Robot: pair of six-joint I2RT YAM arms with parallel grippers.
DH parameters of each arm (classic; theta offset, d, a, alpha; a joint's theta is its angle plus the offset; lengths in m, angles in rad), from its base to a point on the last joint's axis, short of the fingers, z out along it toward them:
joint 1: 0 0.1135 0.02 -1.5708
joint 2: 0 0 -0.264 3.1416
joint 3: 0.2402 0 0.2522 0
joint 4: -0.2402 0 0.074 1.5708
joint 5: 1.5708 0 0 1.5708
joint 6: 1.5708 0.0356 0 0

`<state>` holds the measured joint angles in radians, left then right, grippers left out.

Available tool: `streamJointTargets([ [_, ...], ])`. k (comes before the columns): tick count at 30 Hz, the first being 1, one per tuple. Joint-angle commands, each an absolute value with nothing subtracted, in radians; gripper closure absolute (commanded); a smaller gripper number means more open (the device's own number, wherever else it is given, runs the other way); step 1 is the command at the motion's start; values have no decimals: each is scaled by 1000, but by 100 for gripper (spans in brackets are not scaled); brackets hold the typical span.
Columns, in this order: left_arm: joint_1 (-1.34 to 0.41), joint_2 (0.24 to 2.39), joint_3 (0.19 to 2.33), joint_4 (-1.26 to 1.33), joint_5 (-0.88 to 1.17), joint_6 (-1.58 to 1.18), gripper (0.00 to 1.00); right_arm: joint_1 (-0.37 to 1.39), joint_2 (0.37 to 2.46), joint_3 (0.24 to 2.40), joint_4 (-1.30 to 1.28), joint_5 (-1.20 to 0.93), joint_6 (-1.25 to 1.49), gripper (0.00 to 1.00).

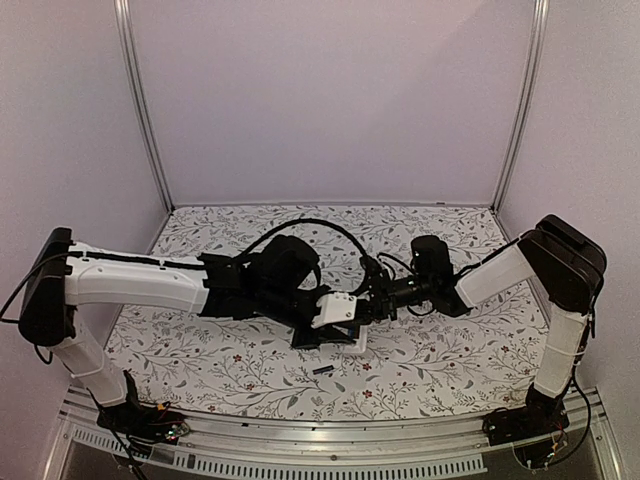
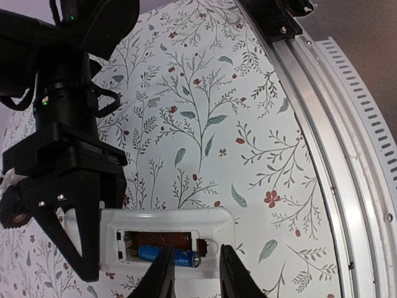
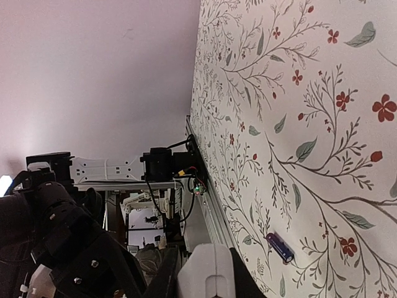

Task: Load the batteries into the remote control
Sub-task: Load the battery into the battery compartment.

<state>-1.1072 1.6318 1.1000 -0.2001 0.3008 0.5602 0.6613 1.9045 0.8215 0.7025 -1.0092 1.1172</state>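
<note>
The white remote control [image 2: 180,223] faces bay-up, its battery bay open. A bright blue battery [image 2: 177,256] lies in the bay's near slot, and the slot beside it shows bare. My left gripper [image 2: 196,264] hovers right over the bay's end, its fingers a narrow gap apart astride the blue battery's tip and clamping nothing. My right gripper [image 3: 203,256] is shut on the remote control [image 3: 211,276], and its black fingers [image 2: 87,239] clasp the remote's other end. A dark battery [image 3: 280,247] with a pale tip lies loose on the cloth [image 1: 322,369], in front of the remote [image 1: 357,346].
A floral-patterned cloth [image 1: 230,360] covers the table. A metal rail [image 2: 335,149] runs along the near edge by the arm bases. Grey walls and upright posts [image 1: 145,110] enclose the back and sides. Both arms meet over the middle.
</note>
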Motion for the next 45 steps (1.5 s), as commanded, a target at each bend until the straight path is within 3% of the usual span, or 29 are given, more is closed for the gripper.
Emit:
streamJointTargets([
  [1,-1123,1661,1134,-221,294,595,74,668,1875,805,695,-1029,1103,100],
  [25,-1129,1710,1149,-247,267,628,79,672,1862,799,698,-1026,1103,100],
  [37,-1126,1739,1166,-288,208,632,91,673,1857,801,699,-1027,1104,100],
  [45,-1124,1751,1176,-310,191,631,93,677,1853,799,702,-1028,1106,100],
])
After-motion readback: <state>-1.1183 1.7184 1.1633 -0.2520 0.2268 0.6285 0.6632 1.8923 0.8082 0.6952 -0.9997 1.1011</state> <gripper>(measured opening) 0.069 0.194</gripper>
